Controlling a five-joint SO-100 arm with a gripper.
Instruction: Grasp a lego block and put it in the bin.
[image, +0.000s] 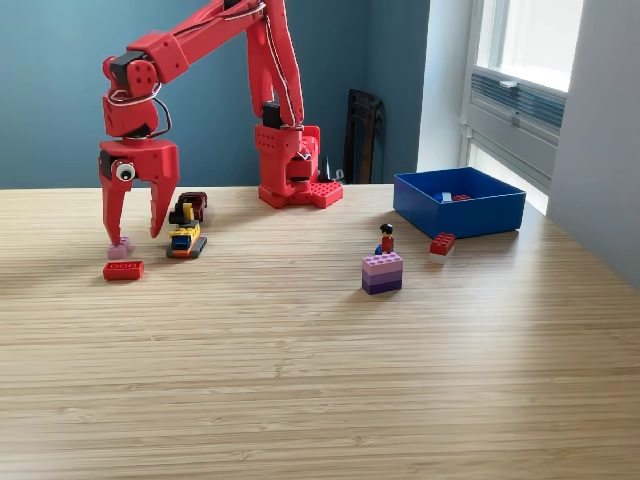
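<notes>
Spread fingers (133, 238) — one tip partly hides the pink lego block (120, 249) — bin (459, 210) contents unclear.

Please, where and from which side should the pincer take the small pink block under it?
Probably from above, closing on two opposite side walls of the pink block. It lies flat and low on the table, and the open pincer already hangs over it, pointing down.

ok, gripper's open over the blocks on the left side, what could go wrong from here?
1. The open gripper hangs over the small pink block, with one fingertip seemingly close to it. Descending off-centre could push the block away rather than straddle it.
2. The red brick and the stacked lego vehicle sit close by; a wide jaw may knock them.
3. The blue bin is far across the table, so a weak pinch could drop the block on the way.
</notes>
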